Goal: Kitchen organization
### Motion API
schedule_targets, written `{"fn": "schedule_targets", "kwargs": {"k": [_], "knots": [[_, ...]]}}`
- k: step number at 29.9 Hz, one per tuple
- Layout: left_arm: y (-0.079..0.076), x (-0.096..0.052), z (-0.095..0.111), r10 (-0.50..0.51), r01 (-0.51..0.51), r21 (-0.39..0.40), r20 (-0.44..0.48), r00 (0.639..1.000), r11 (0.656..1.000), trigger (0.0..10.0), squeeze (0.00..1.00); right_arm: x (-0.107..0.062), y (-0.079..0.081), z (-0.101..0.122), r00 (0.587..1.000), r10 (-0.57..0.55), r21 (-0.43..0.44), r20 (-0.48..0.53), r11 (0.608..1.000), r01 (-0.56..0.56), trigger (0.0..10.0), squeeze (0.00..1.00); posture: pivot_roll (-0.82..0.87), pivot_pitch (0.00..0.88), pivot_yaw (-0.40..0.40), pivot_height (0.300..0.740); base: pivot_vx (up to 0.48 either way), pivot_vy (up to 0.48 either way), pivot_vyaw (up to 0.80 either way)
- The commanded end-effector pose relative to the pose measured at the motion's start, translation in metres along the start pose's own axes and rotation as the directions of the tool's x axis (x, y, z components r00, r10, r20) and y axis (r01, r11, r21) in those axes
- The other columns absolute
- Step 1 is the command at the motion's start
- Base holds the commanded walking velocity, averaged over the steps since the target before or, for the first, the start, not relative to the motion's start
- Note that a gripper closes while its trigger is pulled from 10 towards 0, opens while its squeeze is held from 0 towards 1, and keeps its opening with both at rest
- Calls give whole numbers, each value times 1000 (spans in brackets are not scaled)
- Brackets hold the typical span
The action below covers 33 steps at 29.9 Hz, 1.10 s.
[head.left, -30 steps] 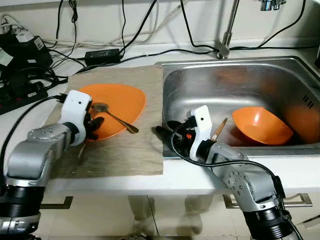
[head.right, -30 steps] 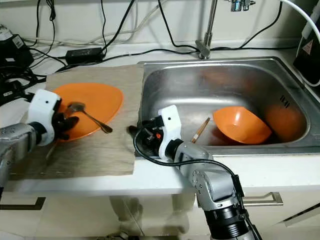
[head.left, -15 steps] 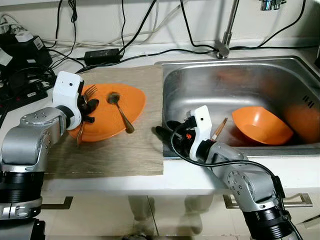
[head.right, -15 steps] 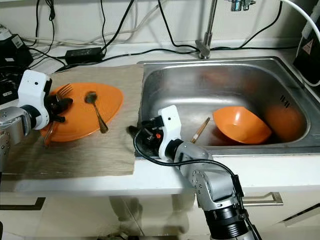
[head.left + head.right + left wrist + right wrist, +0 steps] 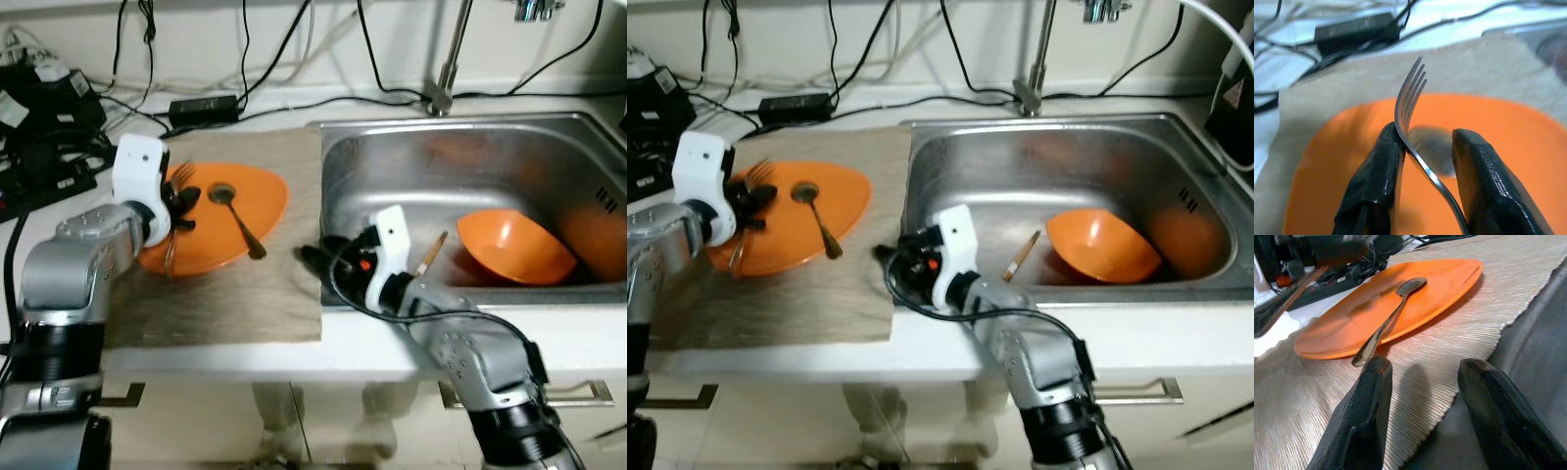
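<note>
The step in hand looks like gathering cutlery from the orange plate (image 5: 211, 220): the left gripper (image 5: 1422, 161) hangs over the plate's left edge, its jaws narrow, pinching a fork (image 5: 1410, 105), tines up. A spoon (image 5: 235, 217) still lies there. Next it probably needs lifting away. The right gripper (image 5: 1425, 404) rests at the sink (image 5: 470, 147) rim beside the mat (image 5: 245, 294), jaws parted, holding nothing

No text, label or number is legible.
</note>
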<state>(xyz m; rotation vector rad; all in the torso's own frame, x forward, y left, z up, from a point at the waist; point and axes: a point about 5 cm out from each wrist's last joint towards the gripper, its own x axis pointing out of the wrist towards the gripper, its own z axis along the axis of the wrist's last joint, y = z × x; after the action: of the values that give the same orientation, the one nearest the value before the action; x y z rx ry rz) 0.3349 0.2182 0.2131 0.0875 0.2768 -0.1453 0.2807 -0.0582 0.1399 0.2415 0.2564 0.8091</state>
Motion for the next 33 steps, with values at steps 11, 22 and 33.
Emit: {"fn": "schedule_targets", "kwargs": {"k": [11,22,33], "knots": [[-5,5,24,8,8,-143,113,994,990,0,0,13,2,17,994,33,152,101,987,-49,10000,0,24,14,97,740,0,0,0],[-14,6,39,16,37,-314,165,986,949,0,0,29,7,28,974,51,402,219,905,-137,10000,0,27,17,95,740,0,0,0],[-28,4,53,-4,95,-411,218,976,907,0,0,45,11,35,962,75,542,264,813,-212,10000,0,36,14,90,740,0,0,0]]}}
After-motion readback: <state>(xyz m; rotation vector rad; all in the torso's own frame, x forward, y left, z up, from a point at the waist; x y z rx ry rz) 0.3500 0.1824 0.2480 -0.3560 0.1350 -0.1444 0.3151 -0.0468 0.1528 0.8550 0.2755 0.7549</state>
